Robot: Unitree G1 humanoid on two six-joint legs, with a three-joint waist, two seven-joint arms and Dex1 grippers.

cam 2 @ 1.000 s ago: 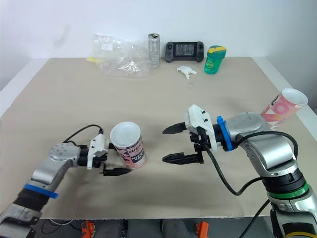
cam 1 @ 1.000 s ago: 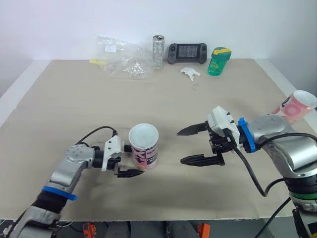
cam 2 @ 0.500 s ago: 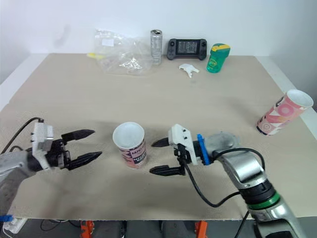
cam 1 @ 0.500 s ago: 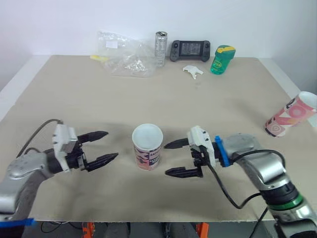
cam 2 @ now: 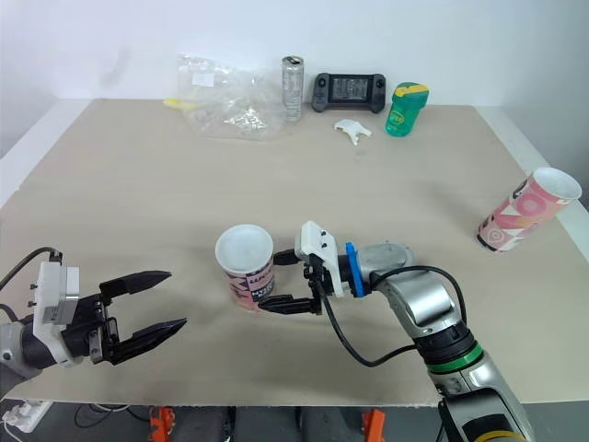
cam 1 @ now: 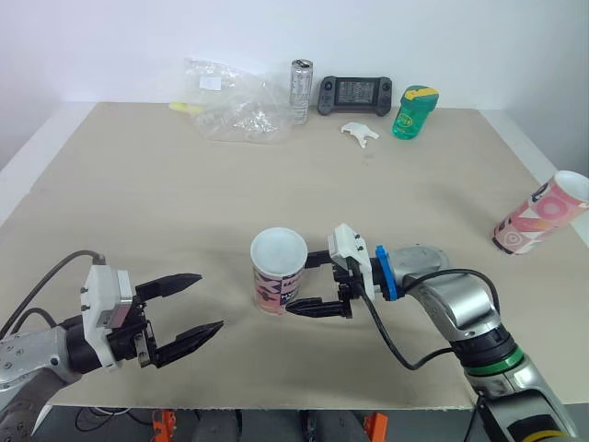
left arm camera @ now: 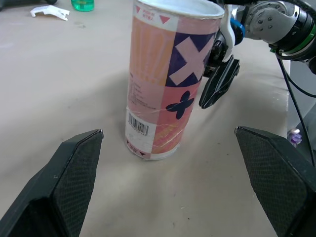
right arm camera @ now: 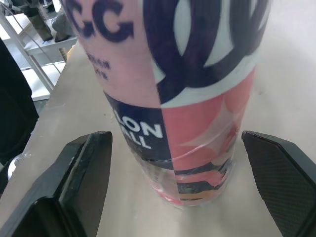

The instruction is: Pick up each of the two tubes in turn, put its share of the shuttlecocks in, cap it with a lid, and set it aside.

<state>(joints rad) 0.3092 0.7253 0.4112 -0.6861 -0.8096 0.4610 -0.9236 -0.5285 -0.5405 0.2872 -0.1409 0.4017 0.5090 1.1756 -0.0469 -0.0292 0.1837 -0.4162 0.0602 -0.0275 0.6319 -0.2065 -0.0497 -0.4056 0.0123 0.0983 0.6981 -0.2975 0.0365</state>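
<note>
Front-centre of table (cam 1: 138, 184): pink-patterned tube (cam 1: 279, 285) stands upright, top white. R gripper (cam 1: 309, 284) spread wide, tube's lower half betw. its fingers w/ gaps both sides, nothing held. L gripper (cam 1: 209, 301) also wide open, empty, well apart on tube's left. Second tube (cam 1: 538, 214) upright at table's right edge.

You are looking at one tube (cam 1: 278, 281) standing upright near the front middle of the table (cam 1: 138, 184). Its wall is showing pink, orange and navy patches with a barcode low down, and its top is showing white. The second tube (cam 1: 538, 214), pink with pale rings, is sitting well apart at the table's right edge, standing upright with its white end up.
</note>
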